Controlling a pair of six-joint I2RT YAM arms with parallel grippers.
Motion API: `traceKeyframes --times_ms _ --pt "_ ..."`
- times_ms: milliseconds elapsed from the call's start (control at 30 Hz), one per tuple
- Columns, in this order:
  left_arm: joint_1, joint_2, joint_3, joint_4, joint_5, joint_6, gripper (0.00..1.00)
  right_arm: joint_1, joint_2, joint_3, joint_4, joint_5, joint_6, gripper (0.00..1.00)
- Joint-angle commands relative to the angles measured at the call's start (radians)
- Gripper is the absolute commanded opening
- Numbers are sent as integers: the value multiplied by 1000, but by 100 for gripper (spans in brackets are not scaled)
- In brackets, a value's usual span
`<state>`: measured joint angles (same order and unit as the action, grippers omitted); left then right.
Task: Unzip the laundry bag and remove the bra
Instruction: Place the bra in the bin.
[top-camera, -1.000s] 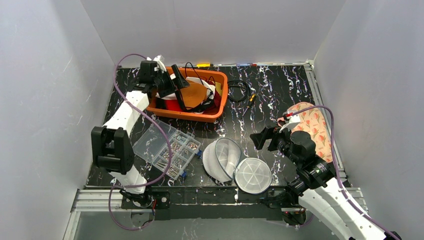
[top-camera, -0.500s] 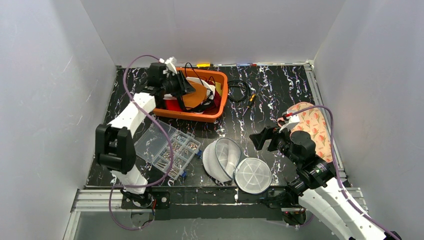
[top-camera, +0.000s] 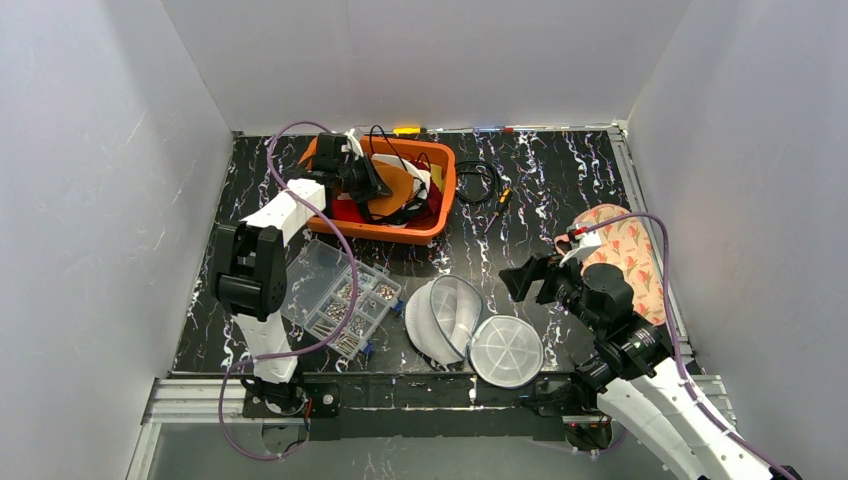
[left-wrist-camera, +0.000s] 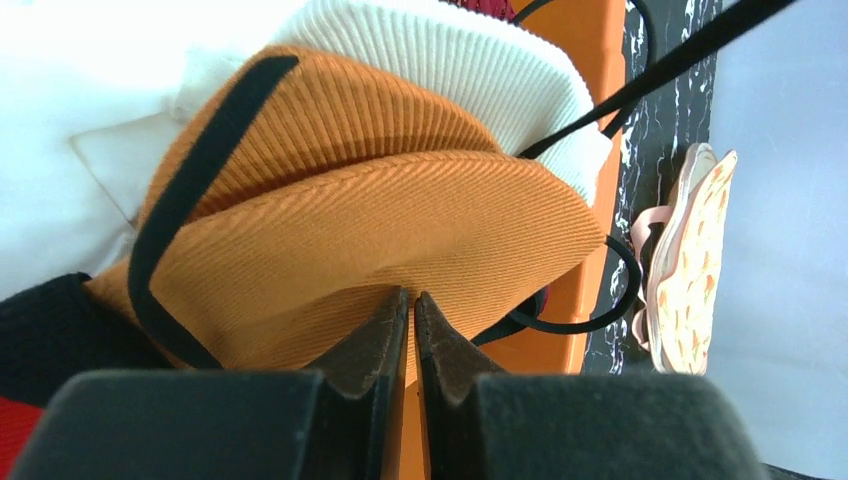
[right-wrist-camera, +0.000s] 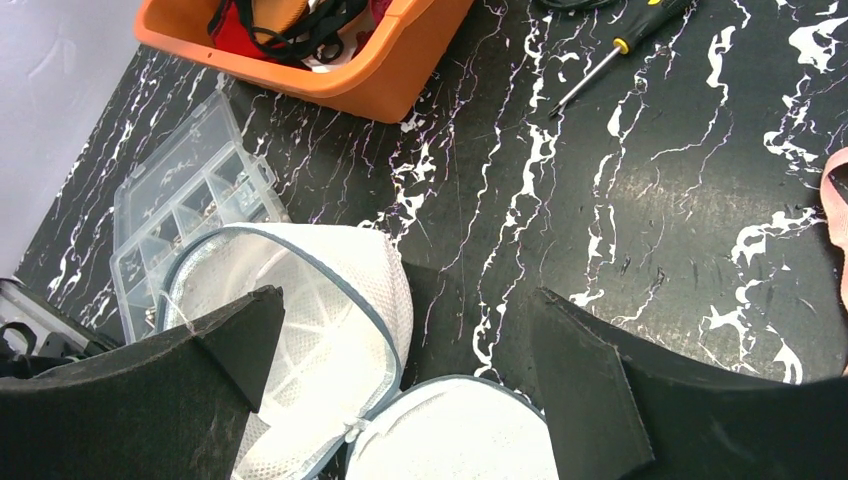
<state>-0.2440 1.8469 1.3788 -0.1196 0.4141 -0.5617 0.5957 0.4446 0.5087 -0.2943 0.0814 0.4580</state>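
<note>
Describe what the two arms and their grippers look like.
Both arms have white shells with black joints: left arm, right arm. A purple cable loops along each. The left gripper and right gripper have black, wedge-shaped fingers.

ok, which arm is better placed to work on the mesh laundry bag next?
Right, probably. The right tool, open, hovers beside the laundry bag; the left tool is shut far off in the orange bin.

Overhead wide, wrist close-ups, orange bin (top-camera: 405, 232) shared
</note>
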Motion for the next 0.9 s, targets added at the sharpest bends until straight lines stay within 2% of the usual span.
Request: traceKeyframes --times_ms 0,233,500,633,867 --pt "5 12 29 -12 -17 8 6 0 -21 -5 3 1 16 98" --pt "5 -46 10 -3 -14 5 9 0 -20 -3 -2 4 13 99" --pt "6 -181 -18 -27 -34 22 27 0 -34 -1 -11 24 22 99" --pt "5 -237 -45 -22 -53 36 33 1 -43 -2 -12 32 33 99" --pt "5 -121 39 -65 -29 50 35 0 -52 -3 -20 27 51 99"
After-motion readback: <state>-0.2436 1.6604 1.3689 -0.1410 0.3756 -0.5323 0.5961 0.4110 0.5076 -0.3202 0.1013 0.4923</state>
